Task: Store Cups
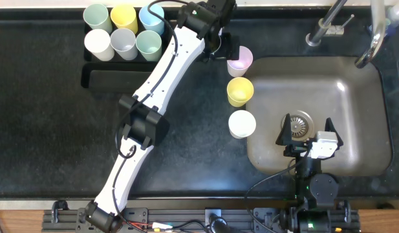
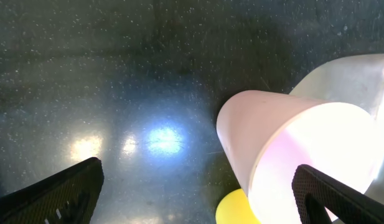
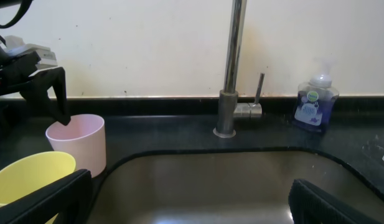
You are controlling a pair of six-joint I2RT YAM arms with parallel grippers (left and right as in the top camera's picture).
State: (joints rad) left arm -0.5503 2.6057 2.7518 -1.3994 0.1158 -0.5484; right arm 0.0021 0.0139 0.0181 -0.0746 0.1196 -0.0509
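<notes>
Pink cup (image 1: pixel 240 59) standing upright on dark speckled counter (image 1: pixel 50 129), right by sink (image 1: pixel 354 129) corner, heading a line with yellow cup (image 1: pixel 240 90) and white cup (image 1: pixel 242 123). Left gripper (image 2: pixel 198 169) hovering just above it, jaws spread wide, cup sitting closer to one finger than centred, so probably needing a small sideways shift imo. Left arm way nearer. Right gripper (image 1: pixel 308 133) hanging spread apart over drain. Cups looking like smooth tapered plastic, light, tippy. Tray (image 1: pixel 108 79) holding six cups well off to the left.

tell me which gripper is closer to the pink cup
Left. The left gripper is open at the rim of the pink cup; the right gripper hangs over the sink, well apart from the cup.
</notes>
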